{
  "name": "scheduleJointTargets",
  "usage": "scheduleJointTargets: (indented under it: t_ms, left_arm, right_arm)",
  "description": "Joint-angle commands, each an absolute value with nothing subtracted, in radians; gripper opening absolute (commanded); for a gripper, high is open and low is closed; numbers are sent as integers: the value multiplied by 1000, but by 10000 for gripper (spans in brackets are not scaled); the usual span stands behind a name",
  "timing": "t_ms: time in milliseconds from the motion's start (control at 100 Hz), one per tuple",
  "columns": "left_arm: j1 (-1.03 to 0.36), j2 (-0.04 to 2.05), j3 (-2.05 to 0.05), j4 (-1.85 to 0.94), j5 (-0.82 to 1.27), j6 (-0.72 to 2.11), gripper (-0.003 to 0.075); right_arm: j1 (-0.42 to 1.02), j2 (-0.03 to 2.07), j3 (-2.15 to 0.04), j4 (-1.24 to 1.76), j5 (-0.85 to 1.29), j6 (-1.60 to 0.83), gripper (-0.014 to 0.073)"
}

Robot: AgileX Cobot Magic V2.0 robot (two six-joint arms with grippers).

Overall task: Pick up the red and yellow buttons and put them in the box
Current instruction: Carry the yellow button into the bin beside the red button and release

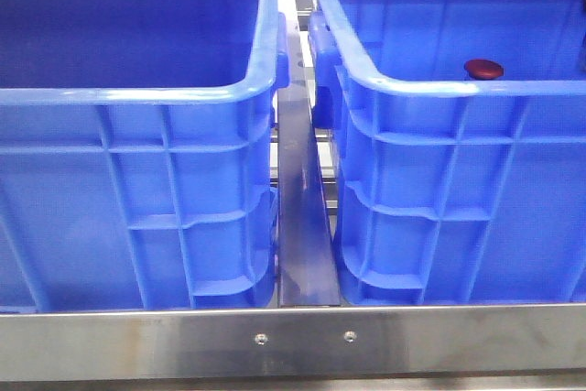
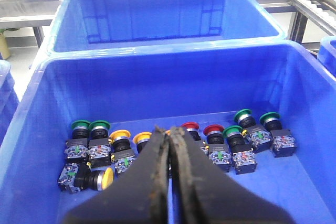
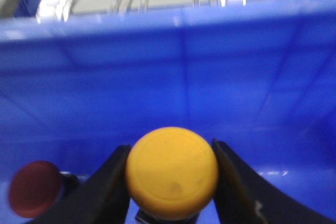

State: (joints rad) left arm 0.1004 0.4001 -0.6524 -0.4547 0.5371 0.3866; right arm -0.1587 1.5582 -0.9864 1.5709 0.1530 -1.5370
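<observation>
**Risk assessment: yellow button held over the crate, red button already inside**

**Right gripper.** In the right wrist view the right gripper (image 3: 170, 182) has its two fingers closed against the sides of the yellow button (image 3: 171, 171), cap facing the camera. The grip appears to bear on the rounded cap. Judgement: a curved, smooth cap can slip out or rotate between the fingers if the arm moves sharply.

**Red button.** A red button (image 3: 32, 188) lies at the lower left of the same view, just beside the held part, on the floor of the box (image 3: 173, 77). In the front view it shows as a red cap (image 1: 483, 68) at the upper right, inside the right-hand crate. Judgement: releasing directly above it could make the yellow button strike it and bounce; the frame is blurred, so height above the floor cannot be read.

**Left gripper.** In the left wrist view the left gripper (image 2: 169, 182) has its fingers pressed together with nothing between them. It hangs over a supply crate (image 2: 31, 108) holding green, yellow and red buttons across the middle of the frame. Judgement: descending with the fingers together would push parts aside rather than capture one.
</observation>
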Motion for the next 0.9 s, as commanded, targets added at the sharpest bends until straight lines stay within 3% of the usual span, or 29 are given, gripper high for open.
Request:
scheduleJointTargets:
  t_ms: [0, 370, 890]
  left_arm:
    - [103, 408, -679, -482, 461, 377, -19]
    - [103, 408, -679, -482, 461, 377, -19]
    - [103, 408, -679, -482, 461, 377, -19]
  right_arm:
    - [-167, 1572, -1049, 1600, 157, -1555, 151]
    - [-167, 1722, -1164, 1615, 162, -1555, 151]
    - [-167, 1773, -1145, 1615, 210, -1562, 152]
